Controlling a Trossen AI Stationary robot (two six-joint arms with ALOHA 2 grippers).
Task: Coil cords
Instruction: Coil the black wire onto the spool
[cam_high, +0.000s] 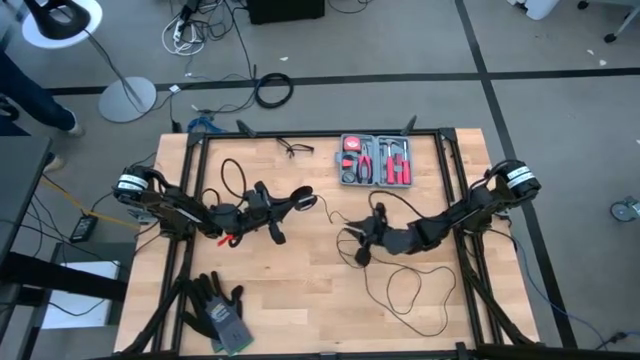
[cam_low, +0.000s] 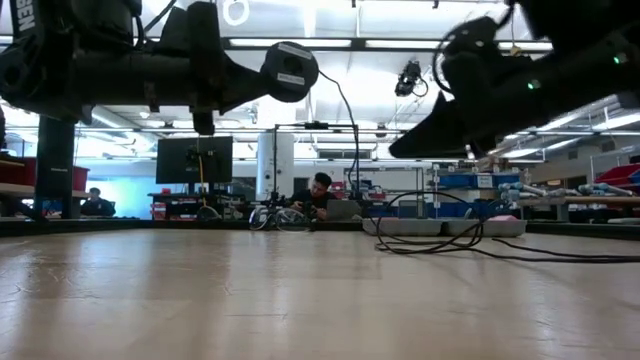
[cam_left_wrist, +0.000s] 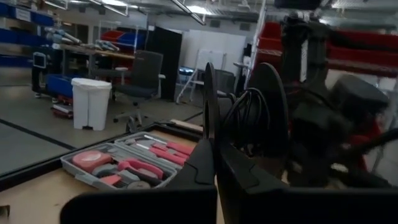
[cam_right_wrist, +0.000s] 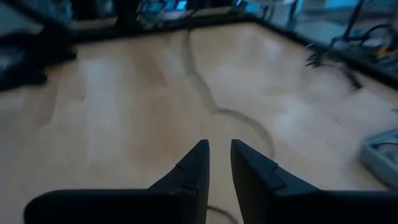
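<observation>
Plainly a two-ended job, with a long thin black cord (cam_high: 415, 300) strung between both arms over the pale wooden table (cam_high: 300, 300).

Left gripper (cam_high: 303, 198): jaws fully closed, apparently pinched on the small round black puck with a pale centre (cam_low: 290, 70) at the cord's end. Seen in the low view raised well clear of the wood, with the cord falling away from the puck in an arc, forward of those jaws and toward the other arm.

Right gripper (cam_right_wrist: 219, 149): jaws parted only by a narrow slit, bare wood visible through it, nothing seen clamped. Held low, nose nearly level over the table. Ahead of these jaws, the cord lying flat, running away from the fingertips in a shallow S, so its long axis roughly in line with the slit rather than across it. Hard to tell whether a further strand passes beneath the fingers.

Behind and to the outer side of the right jaws, per the high view, the remaining slack spread in a loose open loop on the wood, touching nothing else.

Judged nearer to the free length: the right arm, by a clear margin. Judged needed next: a turn of the right wrist, or an approach from the side, so as to bring the cord crosswise between the fingers before closing. Risk of a miss otherwise, given so thin a line.
</observation>
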